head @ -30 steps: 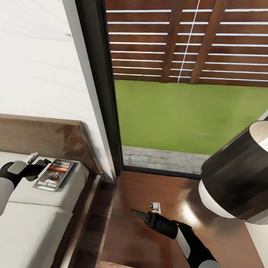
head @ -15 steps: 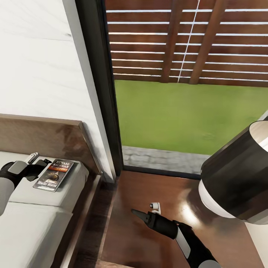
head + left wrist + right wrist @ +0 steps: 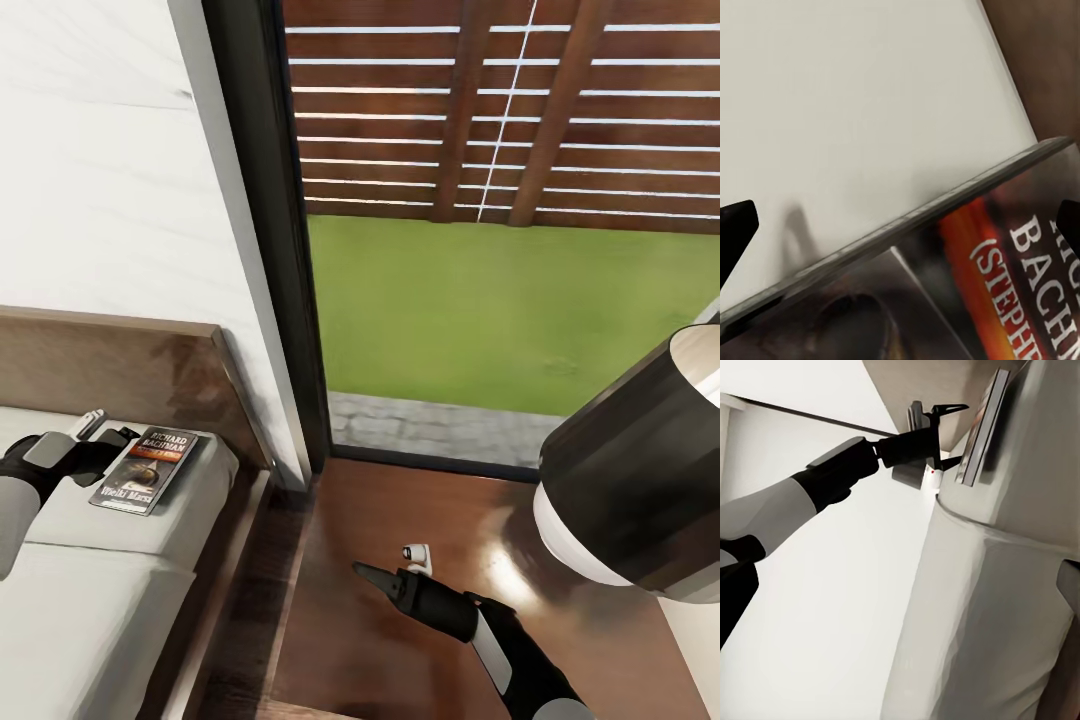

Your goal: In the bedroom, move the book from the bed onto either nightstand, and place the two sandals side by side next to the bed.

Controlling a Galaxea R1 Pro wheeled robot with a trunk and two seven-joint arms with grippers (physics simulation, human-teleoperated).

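On the light-grey mattress of the bed (image 3: 120, 560), close to the dark headboard and near the mattress's corner, the book (image 3: 146, 468) is seen lying flat in the head view, cover up with its white title lettering legible. The left gripper (image 3: 108, 437) is placed at the book's long edge, one black finger above and one dark finger (image 3: 122, 434) touching or just short of the cover; the jaws are spread, and nothing is pinched yet. The right gripper (image 3: 392, 569) is held low over the glossy brown nightstand (image 3: 350, 640) beside the bed, its jaws parted and empty.

In the left wrist view, the book (image 3: 967, 277) is shown very close, its thin edge raised only slightly off the mattress (image 3: 862, 97), with the orange band across the cover.

In the right wrist view, the left gripper (image 3: 937, 435) is seen from the side, spread beside the book (image 3: 981, 427), whose slim edge is visible against the mattress.

The book is judged light, thin and somewhat flexible, with a glossy cover likely to slip. A hold across its thickness at the middle of the long edge is suggested, since the soft mattress should give under the lower finger; a grip at a corner would probably let it droop or swing.
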